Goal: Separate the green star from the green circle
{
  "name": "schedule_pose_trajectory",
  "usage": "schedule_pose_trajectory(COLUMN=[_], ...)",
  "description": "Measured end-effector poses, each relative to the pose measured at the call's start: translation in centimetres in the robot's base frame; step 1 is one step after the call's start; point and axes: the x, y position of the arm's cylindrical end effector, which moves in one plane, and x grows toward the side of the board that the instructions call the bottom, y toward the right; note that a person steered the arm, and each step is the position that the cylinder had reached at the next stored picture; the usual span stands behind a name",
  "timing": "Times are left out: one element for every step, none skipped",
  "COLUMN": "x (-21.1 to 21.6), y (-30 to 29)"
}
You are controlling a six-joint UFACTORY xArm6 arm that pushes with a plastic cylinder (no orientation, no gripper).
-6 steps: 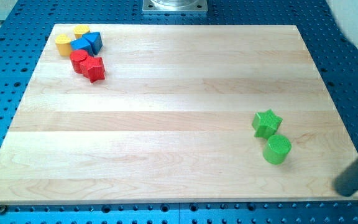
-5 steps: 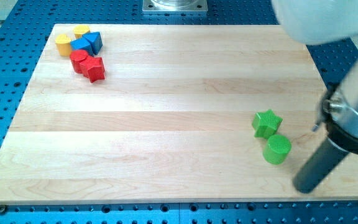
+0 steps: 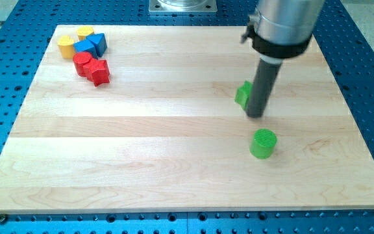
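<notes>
Since the earlier frame my tip has swept in to touch the green star at 11 o'clock, with the green circle now apart at its 5 o'clock; no hand shows on the wooden counter.

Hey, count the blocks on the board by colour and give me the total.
Green: 2, the star and the circle
Red: 2
Blue: 2
Yellow: 2
Total: 8
</notes>
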Motion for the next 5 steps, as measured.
schedule_pose_trajectory(x=[-2.8, -2.4, -5.0, -5.3, -3.3], y=[-4.5, 0.3, 2.1, -3.9, -3.1])
